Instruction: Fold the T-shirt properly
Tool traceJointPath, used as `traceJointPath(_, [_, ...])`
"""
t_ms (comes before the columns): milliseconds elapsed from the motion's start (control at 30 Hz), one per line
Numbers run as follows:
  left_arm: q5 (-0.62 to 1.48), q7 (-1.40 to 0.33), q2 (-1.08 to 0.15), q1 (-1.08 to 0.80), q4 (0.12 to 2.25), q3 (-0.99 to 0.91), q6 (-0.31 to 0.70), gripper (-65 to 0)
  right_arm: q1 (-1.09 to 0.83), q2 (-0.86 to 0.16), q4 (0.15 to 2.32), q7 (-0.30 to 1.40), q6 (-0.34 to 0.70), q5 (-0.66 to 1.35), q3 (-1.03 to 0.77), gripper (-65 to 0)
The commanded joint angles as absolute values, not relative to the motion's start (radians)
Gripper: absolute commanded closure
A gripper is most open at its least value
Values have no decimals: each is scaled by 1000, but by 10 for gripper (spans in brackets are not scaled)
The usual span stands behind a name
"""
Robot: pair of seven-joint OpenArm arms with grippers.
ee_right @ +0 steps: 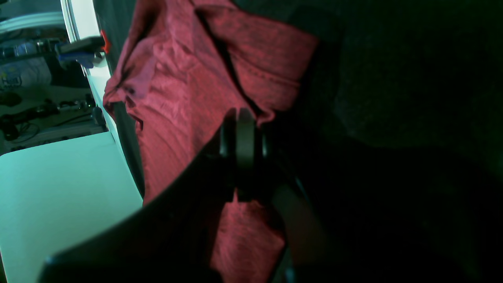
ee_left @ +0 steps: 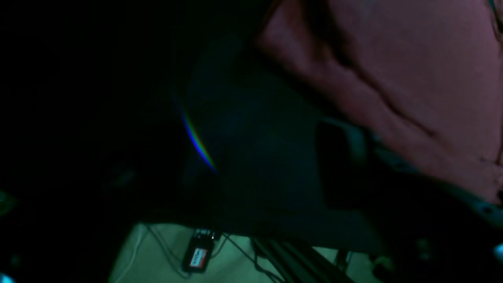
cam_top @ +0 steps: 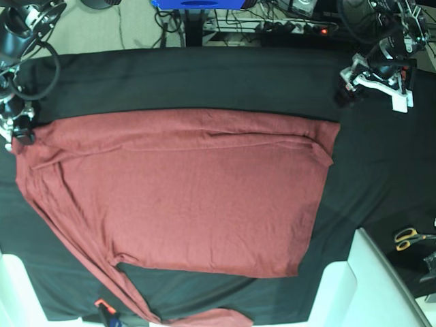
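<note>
1. In the right wrist view the right gripper (ee_right: 243, 129) has its dark fingers pressed together with no gap, and they meet at the edge of a fold of the T-shirt (ee_right: 184, 98). Red fabric shows above and below the fingertips, so the claw appears to be pinching the cloth.
2. The base view shows that same right gripper (cam_top: 20, 129) only as a small dark shape at the picture's left edge, sitting on the T-shirt's (cam_top: 184, 191) upper left corner. How the jaws stand cannot be told from there.
3. The left gripper (cam_top: 347, 88) is near the top right of the base view, over the black cloth (cam_top: 204, 82). It is clear of the shirt's nearest corner and touches no red fabric.
4. The left wrist view is very dark. It shows blurred T-shirt (ee_left: 412, 78) fabric in the upper right, apart from the claw, and the fingers cannot be made out clearly; the jaws stand spread wide.
5. Only the base view gives the whole garment: it lies spread flat on the black cloth, with a long fold running along its upper part. One sleeve trails down toward the bottom edge.
6. Scissors (cam_top: 411, 237) with yellow handles lie well apart at the far right.
7. A white table edge (ee_right: 59, 188) shows in the base view and the right wrist view.
</note>
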State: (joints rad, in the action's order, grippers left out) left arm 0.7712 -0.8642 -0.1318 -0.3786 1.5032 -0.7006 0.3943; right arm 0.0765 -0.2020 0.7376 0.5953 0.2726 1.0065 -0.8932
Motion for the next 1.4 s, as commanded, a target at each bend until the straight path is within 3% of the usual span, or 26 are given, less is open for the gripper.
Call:
traceJointPath(0, [796,-849,-145,-363,1504,-705,412,-556,81,-211,740,616,269,1013,-895,-2])
traceJointPath(100, [794,-849,-145,-312,1449,-700,412,-536,81,-211,740,621,269,1013,-895,-2])
traceJointPath(267, [794,-849,-145,-245,1376,-697,412,-413,81,-211,740,621,269,1013,-895,-2])
traceJointPath(367, [794,-849,-145,-208,1336,-696,412,-375,81,-211,740,621,269,1013,-895,-2])
traceJointPath(967, [668,-848,-114,-30,1152,-690,412,-383,81,-216,740,621,269,1015,-897,-2])
traceJointPath(1367, [670,-762,-105,-59,1142,-651,412,-372,81,-217,742,621,269,1015,-897,-2])
